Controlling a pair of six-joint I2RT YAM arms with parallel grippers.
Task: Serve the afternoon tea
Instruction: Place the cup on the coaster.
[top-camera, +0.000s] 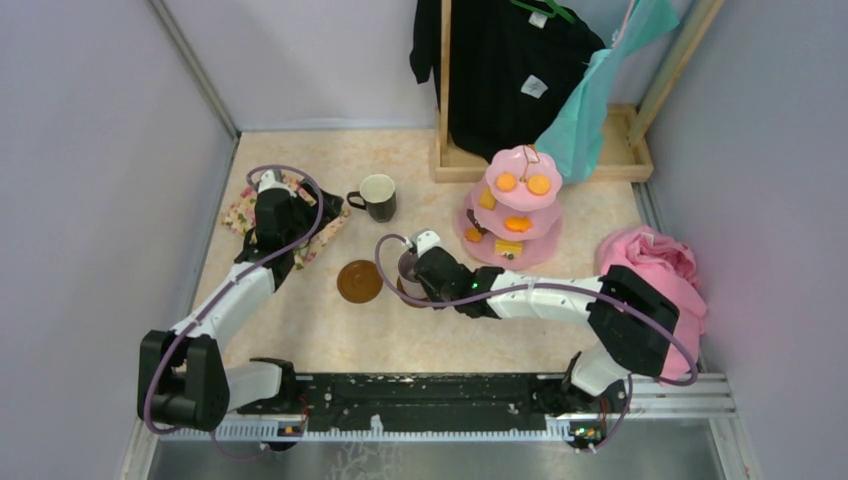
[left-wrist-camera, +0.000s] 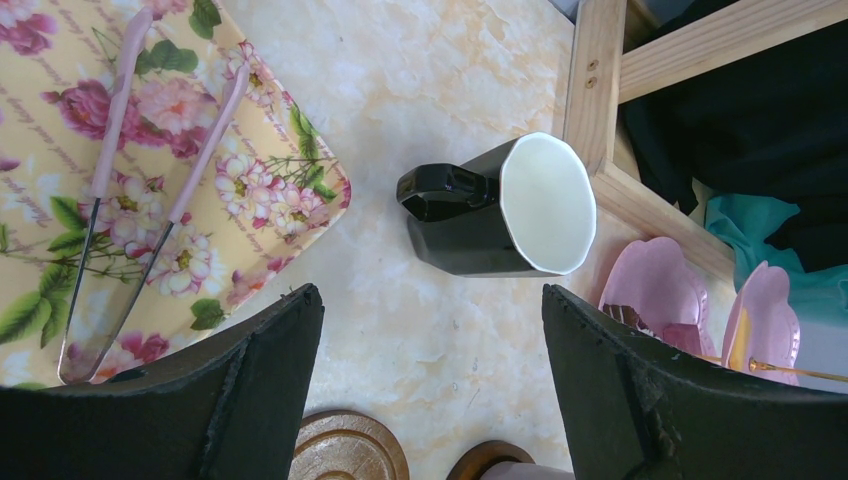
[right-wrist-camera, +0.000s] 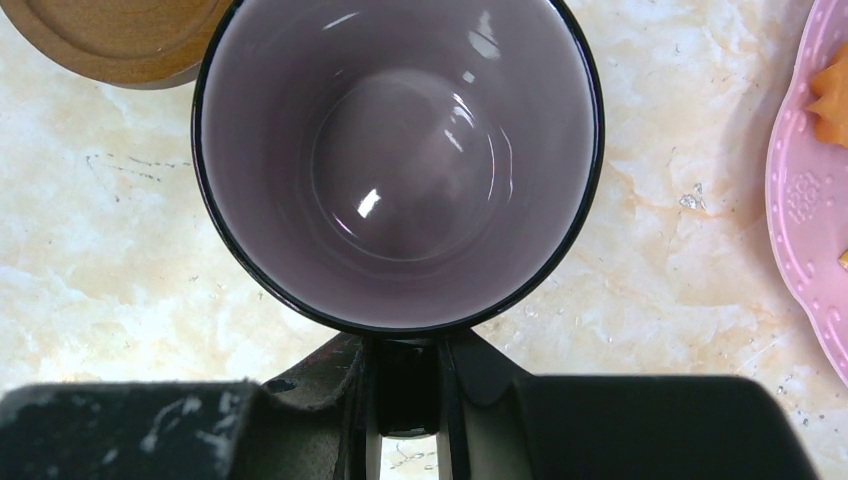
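So the right gripper (right-wrist-camera: 405, 375) is clamped tight on the handle of the smoky mug (right-wrist-camera: 398, 160), one finger on each side of it. The mug is upright and looks empty.

Room around that gripper: one coaster (right-wrist-camera: 105, 40) sits just ahead and to its left, its edge almost touching the mug wall. Off to the right is the bottom plate of the pink stand (right-wrist-camera: 812, 210), with a strip of bare table (right-wrist-camera: 680, 290) between plate rim and mug. That's near, but not touching.

The left gripper (left-wrist-camera: 430, 300) is spread wide with nothing in it. The black mug (left-wrist-camera: 505, 205) stands upright ahead of it and slightly right, handle pointing left, with open table between the fingers and the mug. The flowered tray (left-wrist-camera: 290, 190) has its corner just left of the left finger, with pink-handled tongs (left-wrist-camera: 150, 170) lying on it. The wooden rack (left-wrist-camera: 595, 80) is close behind the black mug.

View differences: the right wrist camera shows the grip on the handle, which the overhead shot hides under the arm. The left wrist camera catches a second coaster (left-wrist-camera: 475, 460) under the smoky mug, though I can't tell if the mug is resting on it or just above. Only the overhead shows all three tiers with the orange snacks (top-camera: 507, 182), plus a pink cloth (top-camera: 655, 260) bunched far out on the right gripper's right, near the table edge.
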